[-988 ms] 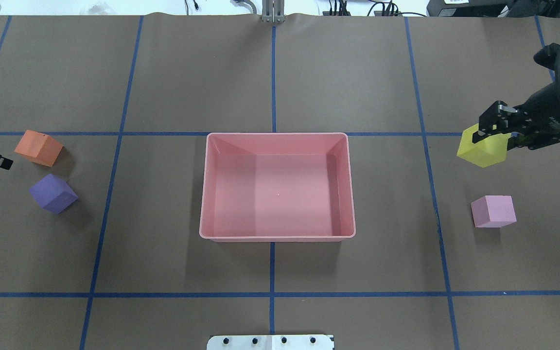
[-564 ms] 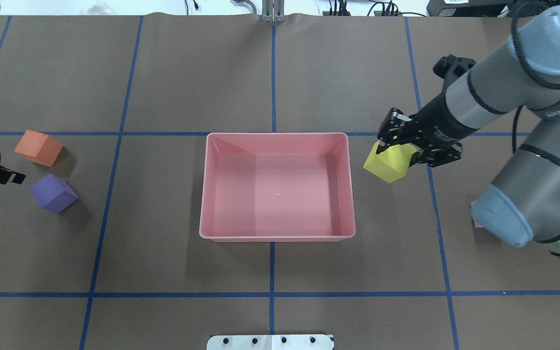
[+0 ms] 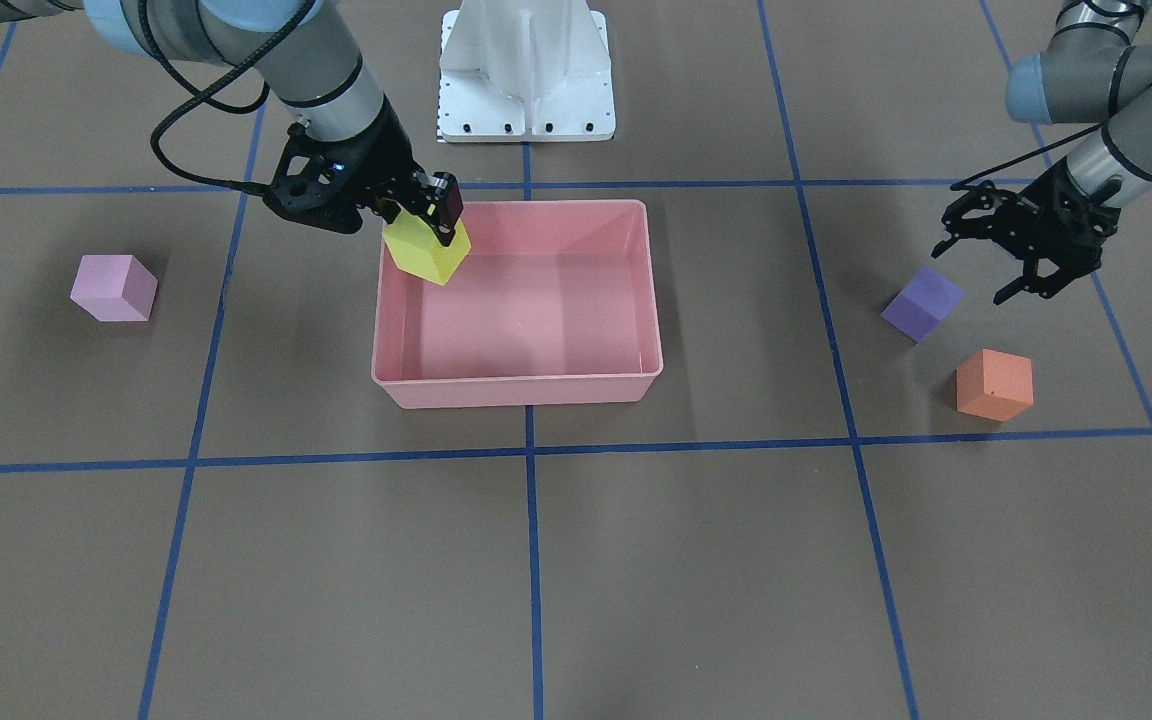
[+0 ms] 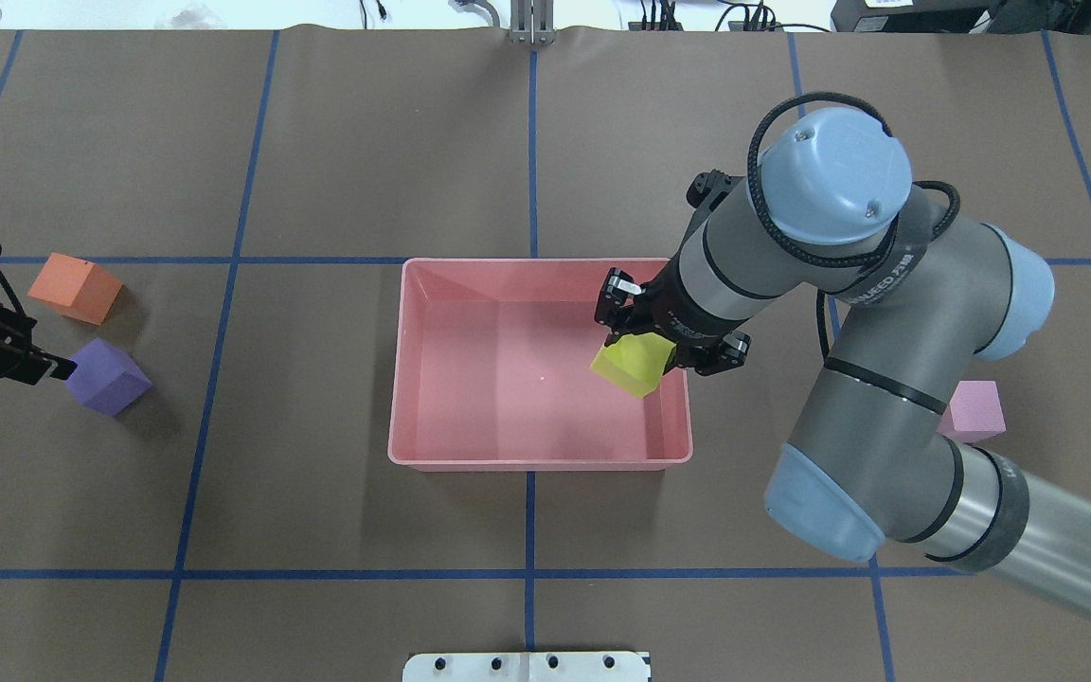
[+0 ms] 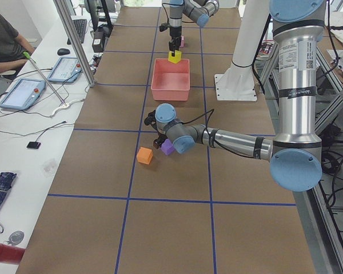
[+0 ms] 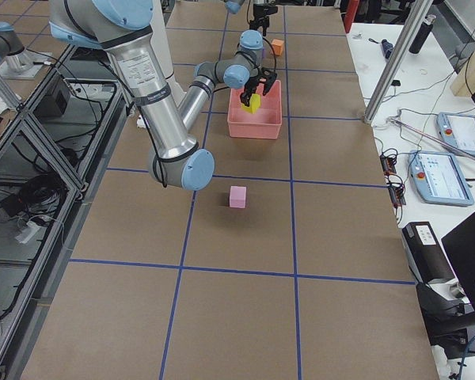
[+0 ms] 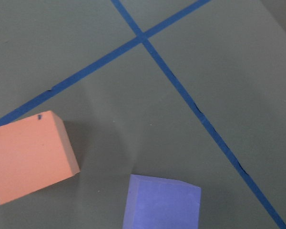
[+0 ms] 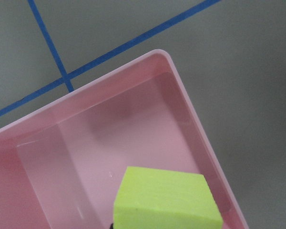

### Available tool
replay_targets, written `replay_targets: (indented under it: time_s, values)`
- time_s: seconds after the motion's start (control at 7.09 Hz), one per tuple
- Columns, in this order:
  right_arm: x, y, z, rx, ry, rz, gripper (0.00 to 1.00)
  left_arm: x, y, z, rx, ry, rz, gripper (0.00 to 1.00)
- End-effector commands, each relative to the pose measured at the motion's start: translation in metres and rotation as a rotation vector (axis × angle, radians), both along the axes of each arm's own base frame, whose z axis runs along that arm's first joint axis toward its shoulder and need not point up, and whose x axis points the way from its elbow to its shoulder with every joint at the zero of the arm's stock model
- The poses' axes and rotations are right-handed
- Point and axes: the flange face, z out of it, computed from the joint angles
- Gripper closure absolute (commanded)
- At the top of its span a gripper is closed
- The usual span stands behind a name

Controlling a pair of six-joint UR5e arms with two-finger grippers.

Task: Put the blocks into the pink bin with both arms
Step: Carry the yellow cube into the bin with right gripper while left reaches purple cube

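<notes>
Overhead exterior: the right arm (image 4: 877, 379) hides part of the pink block (image 4: 978, 409). The right gripper (image 3: 426, 215) is clamped on the yellow block (image 3: 426, 252), hanging over a corner of the pink bin (image 3: 516, 392). The left gripper (image 3: 971, 272) is spread wide just by the purple block (image 3: 922, 303), with the orange block (image 3: 994, 384) nearby on the brown table (image 3: 636, 560) with its blue tape grid.

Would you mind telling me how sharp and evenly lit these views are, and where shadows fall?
Overhead exterior: sharp, evenly lit; the orange block and purple block cast soft shadows to their right in view. Right wrist-mounted: the yellow block is cropped by the bottom edge, with faint reflections inside the pink bin. Left wrist-mounted: slightly soft edges.
</notes>
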Motion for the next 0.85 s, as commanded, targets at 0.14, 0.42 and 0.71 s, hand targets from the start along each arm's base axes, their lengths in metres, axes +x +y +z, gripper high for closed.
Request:
replay_targets:
  time_s: [0.14,0.42,0.71]
  values:
    - [-0.035,0.011,0.011,0.015,0.049,0.003,0.01,0.026,0.004,0.010,0.112,-0.084,0.014,0.01]
    - [-0.033,0.011,0.012,0.030,0.050,-0.001,0.00,0.037,0.009,0.012,0.108,-0.088,0.034,0.01]
    - [-0.016,0.008,0.013,0.029,0.039,0.010,0.00,0.047,0.012,0.017,0.098,-0.095,0.051,0.01]
